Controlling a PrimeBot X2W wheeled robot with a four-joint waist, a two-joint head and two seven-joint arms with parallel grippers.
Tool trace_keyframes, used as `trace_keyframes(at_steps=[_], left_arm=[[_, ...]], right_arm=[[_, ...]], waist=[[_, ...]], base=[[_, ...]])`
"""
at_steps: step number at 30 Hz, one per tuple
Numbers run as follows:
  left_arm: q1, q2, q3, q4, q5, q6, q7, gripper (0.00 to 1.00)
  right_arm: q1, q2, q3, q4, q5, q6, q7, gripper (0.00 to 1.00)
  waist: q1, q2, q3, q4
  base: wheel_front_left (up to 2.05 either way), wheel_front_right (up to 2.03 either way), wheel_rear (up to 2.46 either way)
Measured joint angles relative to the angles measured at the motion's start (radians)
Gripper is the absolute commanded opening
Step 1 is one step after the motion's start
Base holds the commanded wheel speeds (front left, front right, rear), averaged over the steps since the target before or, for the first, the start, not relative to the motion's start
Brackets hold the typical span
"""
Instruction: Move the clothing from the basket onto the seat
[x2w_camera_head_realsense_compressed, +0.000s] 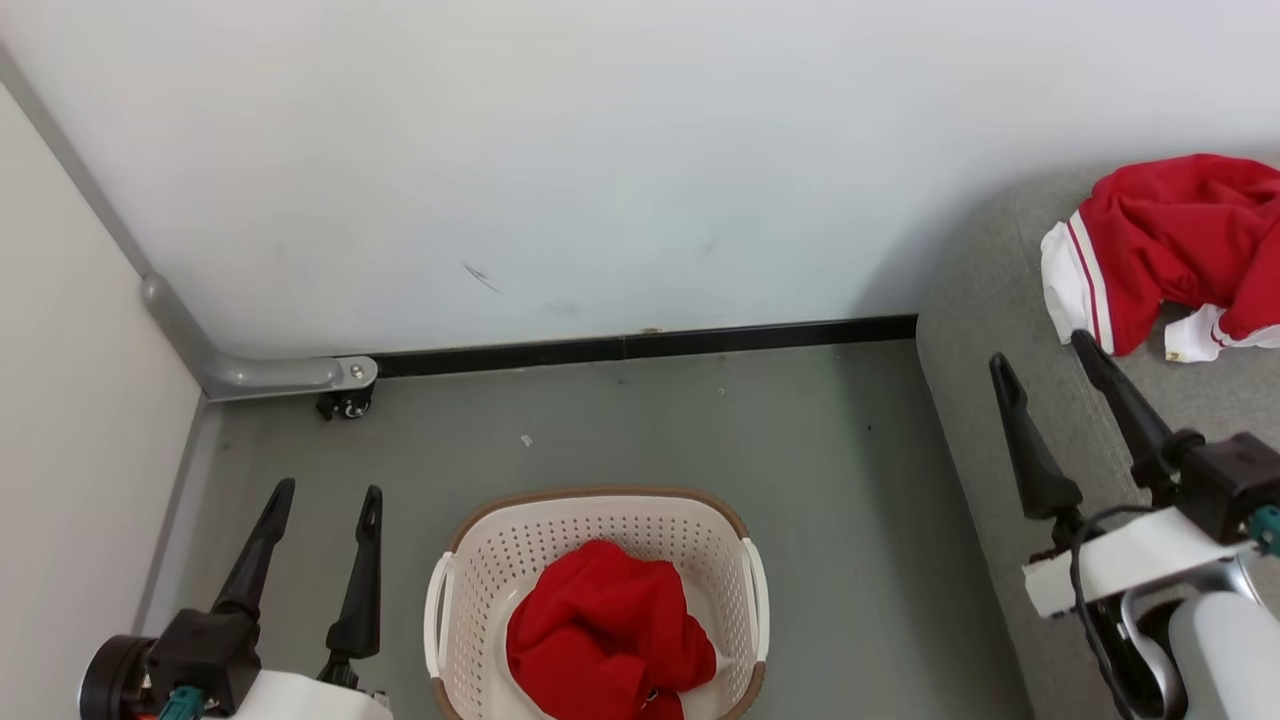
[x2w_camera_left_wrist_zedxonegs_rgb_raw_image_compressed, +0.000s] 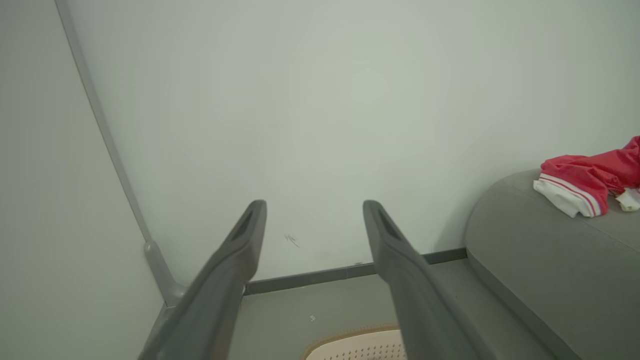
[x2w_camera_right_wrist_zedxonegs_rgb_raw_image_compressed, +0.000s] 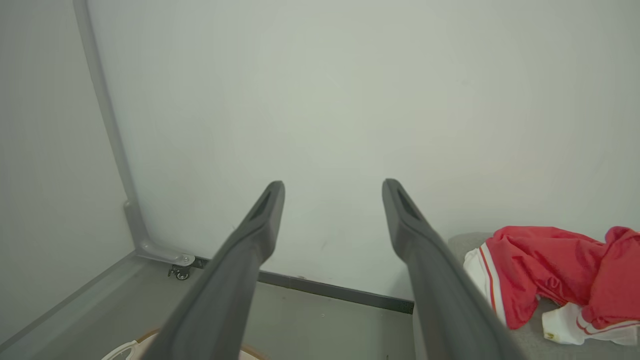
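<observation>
One garment (x2w_camera_head_realsense_compressed: 600, 630) lies bunched in the basket (x2w_camera_head_realsense_compressed: 600, 493), near centre, with no clear long axis. A second garment (x2w_camera_head_realsense_compressed: 1170, 240) rests on the seat (x2w_camera_head_realsense_compressed: 990, 330), far right. Both claws are empty, fingers apart. The left claw (x2w_camera_head_realsense_compressed: 328, 490) hovers just left of the basket and looks nearer. The right claw (x2w_camera_head_realsense_compressed: 1040, 352) hangs over the seat's edge.

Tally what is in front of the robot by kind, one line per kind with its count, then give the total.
Red clothing: 2 heaps, one heap in the basket, the other heap on the seat
Basket: 1
Seat: 1
Grippers: 2, left gripper and right gripper, fingers apart, holding nothing
Total: 6
</observation>
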Motion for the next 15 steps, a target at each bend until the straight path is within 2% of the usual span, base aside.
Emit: trace_keyframes(at_steps=[9, 15], left_arm=[[0.042, -0.007, 0.033, 0.006, 0.006, -0.009, 0.000, 1.00], [0.063, -0.013, 0.051, 0.005, 0.006, -0.018, 0.000, 1.00]], right_arm=[[0.091, 0.024, -0.065, -0.041, -0.028, 0.000, 0.000, 1.00], [0.112, 0.039, -0.067, -0.058, -0.030, 0.000, 0.000, 1.00]], waist=[[0.0000, 0.0000, -0.036, 0.008], [0.0000, 0.0000, -0.045, 0.004]], base=[[0.00, 0.00, 0.00], [0.00, 0.00, 0.00]])
